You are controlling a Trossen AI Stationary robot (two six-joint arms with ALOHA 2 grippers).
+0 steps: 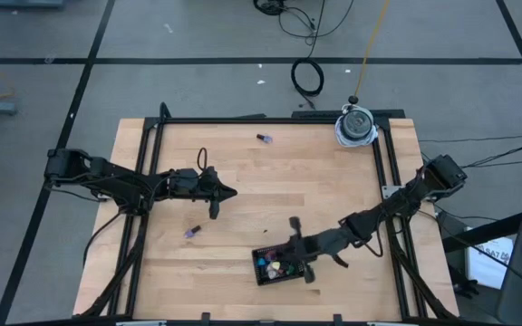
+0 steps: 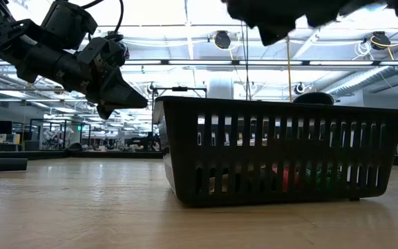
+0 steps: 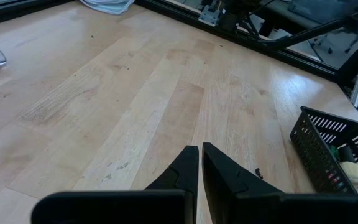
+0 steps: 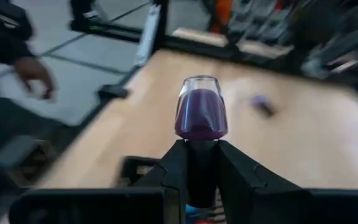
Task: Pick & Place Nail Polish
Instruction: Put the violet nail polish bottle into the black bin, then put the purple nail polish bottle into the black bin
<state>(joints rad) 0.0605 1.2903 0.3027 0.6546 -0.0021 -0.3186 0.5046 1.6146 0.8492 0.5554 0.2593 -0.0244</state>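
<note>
A small nail polish bottle of purple polish is in my right gripper, which is shut on it and hovers over a black slatted basket near the table's front edge. Several bottles lie inside the basket. Two more bottles lie on the wood: a purple one left of the basket and another near the far edge. My left gripper waits shut and holding nothing above the table's left middle; the left wrist view shows its fingers together. My right gripper pinches the bottle's dark cap between its two fingers. The fingers come about level from the table's right side and lie along the bottle. The glass body sticks out past the fingertips, lifted clear above the basket.
A white and grey round object sits at the table's far right corner. A black frame rail borders the tabletop. A person's hand shows blurred beyond the table's edge. Bare wood lies between the two arms.
</note>
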